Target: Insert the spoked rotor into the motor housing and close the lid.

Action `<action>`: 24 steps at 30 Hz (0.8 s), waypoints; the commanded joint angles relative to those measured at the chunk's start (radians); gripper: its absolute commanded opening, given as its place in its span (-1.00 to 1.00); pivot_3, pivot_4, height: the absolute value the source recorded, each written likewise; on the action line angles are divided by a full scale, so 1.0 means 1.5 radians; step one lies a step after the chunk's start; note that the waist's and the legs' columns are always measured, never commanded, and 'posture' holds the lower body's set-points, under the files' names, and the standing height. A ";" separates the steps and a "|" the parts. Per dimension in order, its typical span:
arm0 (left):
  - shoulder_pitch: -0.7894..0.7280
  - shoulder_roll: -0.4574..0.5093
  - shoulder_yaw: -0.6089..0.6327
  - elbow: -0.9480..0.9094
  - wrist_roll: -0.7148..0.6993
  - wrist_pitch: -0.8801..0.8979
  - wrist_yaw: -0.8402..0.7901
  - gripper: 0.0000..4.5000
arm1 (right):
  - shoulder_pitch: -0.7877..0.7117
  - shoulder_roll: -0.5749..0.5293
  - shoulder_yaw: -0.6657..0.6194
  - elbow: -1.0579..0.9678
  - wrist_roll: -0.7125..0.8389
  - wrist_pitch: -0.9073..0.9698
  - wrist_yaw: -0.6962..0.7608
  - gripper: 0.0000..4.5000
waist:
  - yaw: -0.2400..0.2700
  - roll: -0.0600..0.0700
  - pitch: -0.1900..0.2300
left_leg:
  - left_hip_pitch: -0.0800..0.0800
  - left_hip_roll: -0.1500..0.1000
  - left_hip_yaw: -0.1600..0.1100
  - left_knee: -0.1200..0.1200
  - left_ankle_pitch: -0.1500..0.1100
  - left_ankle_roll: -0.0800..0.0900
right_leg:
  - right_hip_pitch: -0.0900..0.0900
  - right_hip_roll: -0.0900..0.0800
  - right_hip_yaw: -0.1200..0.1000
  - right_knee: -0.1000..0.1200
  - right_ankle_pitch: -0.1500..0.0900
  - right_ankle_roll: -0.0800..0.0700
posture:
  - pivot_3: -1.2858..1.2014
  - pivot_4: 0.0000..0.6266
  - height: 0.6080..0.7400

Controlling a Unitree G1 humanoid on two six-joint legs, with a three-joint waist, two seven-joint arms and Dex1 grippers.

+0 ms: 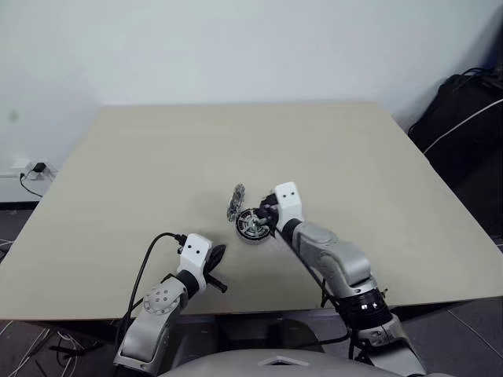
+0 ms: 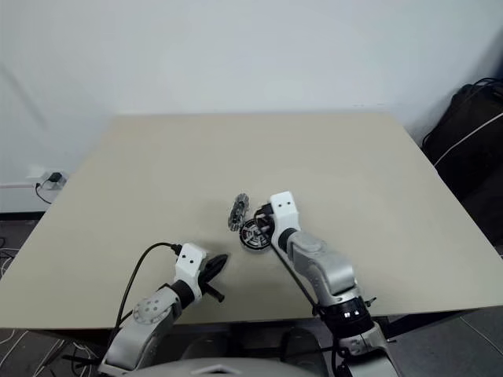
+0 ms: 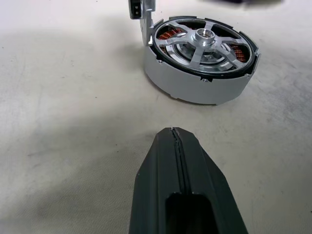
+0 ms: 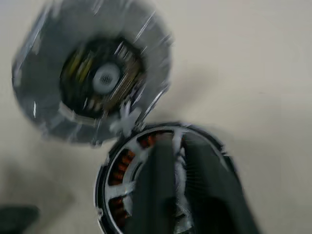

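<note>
The motor housing (image 3: 195, 87), a silver cylinder, stands on the table's near middle. The spoked rotor (image 3: 204, 36) sits in its top, black-rimmed, with copper windings showing between the silver spokes. The lid (image 1: 236, 203) stands open on edge at the housing's far left side, and it is blurred in the right wrist view. My right gripper (image 1: 266, 218) is slightly open and closing, with its fingertips (image 4: 165, 161) right over the rotor; I cannot tell whether they touch it. My left gripper (image 1: 216, 258) is shut and empty, a short way in front of the housing and pointing at it.
The beige table (image 1: 157, 157) has wide bare room on all sides of the motor. A black bag (image 1: 464, 118) stands on the floor past the table's right edge. A wall socket with a cable (image 1: 35, 169) is beyond the left edge.
</note>
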 commanded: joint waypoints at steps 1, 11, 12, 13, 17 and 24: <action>-0.002 -0.002 0.006 -0.023 -0.004 -0.012 0.002 -1.00 | -0.015 0.008 0.002 0.006 -0.028 -0.035 0.020 -0.99 | 0.001 0.000 0.000 | 0.000 0.000 0.000 0.000 0.000 0.000 | 0.000 0.000 0.000 0.000 0.000 0.000 | 0.03 -1.00 1.00; 0.002 -0.004 0.007 -0.019 -0.002 -0.017 0.003 -1.00 | -0.005 0.015 -0.013 0.053 -0.057 -0.007 0.054 -0.99 | 0.001 -0.004 -0.002 | 0.001 0.000 -0.001 0.000 0.000 0.000 | 0.000 0.000 0.000 0.000 0.000 0.000 | 0.03 -1.00 1.00; 0.002 -0.004 0.006 -0.017 -0.002 -0.018 0.002 -1.00 | -0.009 0.014 -0.017 0.047 -0.059 -0.009 0.058 -0.99 | 0.001 -0.004 -0.003 | 0.001 0.000 -0.001 0.000 0.000 0.000 | 0.000 0.000 0.000 0.000 0.000 0.000 | 0.03 -1.00 1.00; 0.002 -0.004 0.006 -0.016 -0.001 -0.019 0.002 -1.00 | -0.013 0.011 -0.020 0.039 -0.061 -0.012 0.063 -0.99 | 0.001 -0.004 -0.003 | 0.001 0.000 -0.001 0.000 0.000 0.000 | 0.000 -0.001 0.000 0.000 0.000 -0.001 | 0.03 -1.00 1.00; -0.001 -0.007 0.005 -0.009 -0.001 -0.022 0.000 -1.00 | -0.051 -0.048 0.002 -0.020 -0.068 -0.019 0.143 -0.99 | 0.002 -0.004 -0.002 | 0.000 0.000 -0.001 0.001 0.000 0.000 | -0.001 -0.001 0.000 0.000 -0.001 -0.001 | 0.03 -1.00 1.00; -0.007 -0.013 0.002 0.006 0.000 -0.031 0.000 -1.00 | -0.151 -0.250 0.139 -0.091 -0.135 -0.045 0.375 -0.43 | 0.003 -0.004 -0.002 | 0.000 0.000 -0.001 0.003 -0.002 0.004 | 0.000 -0.001 -0.002 0.000 -0.001 -0.002 | 0.03 -1.00 1.00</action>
